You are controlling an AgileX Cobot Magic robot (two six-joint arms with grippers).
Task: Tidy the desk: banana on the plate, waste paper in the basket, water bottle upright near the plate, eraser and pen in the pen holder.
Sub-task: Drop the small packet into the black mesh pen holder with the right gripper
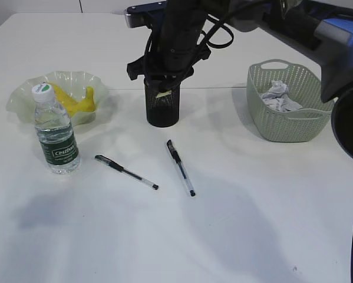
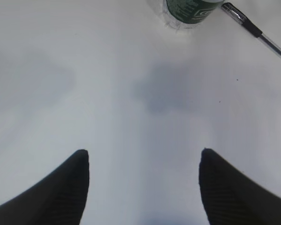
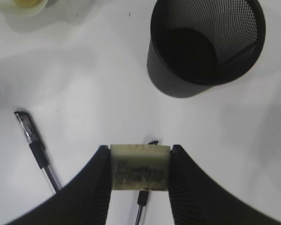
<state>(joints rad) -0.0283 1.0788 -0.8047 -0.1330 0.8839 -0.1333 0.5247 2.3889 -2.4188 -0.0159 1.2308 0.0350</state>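
My right gripper (image 3: 140,154) is shut on a pale eraser (image 3: 140,167) and holds it in front of the black mesh pen holder (image 1: 162,107), which also shows in the right wrist view (image 3: 203,47). In the exterior view the eraser (image 1: 163,94) hangs at the holder's rim. Two pens (image 1: 126,171) (image 1: 181,167) lie on the table in front of the holder. The banana (image 1: 76,102) lies on the pale plate (image 1: 23,94). The water bottle (image 1: 55,131) stands upright beside the plate. Crumpled paper (image 1: 279,97) is in the green basket (image 1: 288,127). My left gripper (image 2: 144,157) is open and empty over bare table.
The left wrist view shows the bottle's base (image 2: 189,11) and one pen (image 2: 257,32) at its top edge. The right arm (image 1: 270,23) stretches across the back of the white table.
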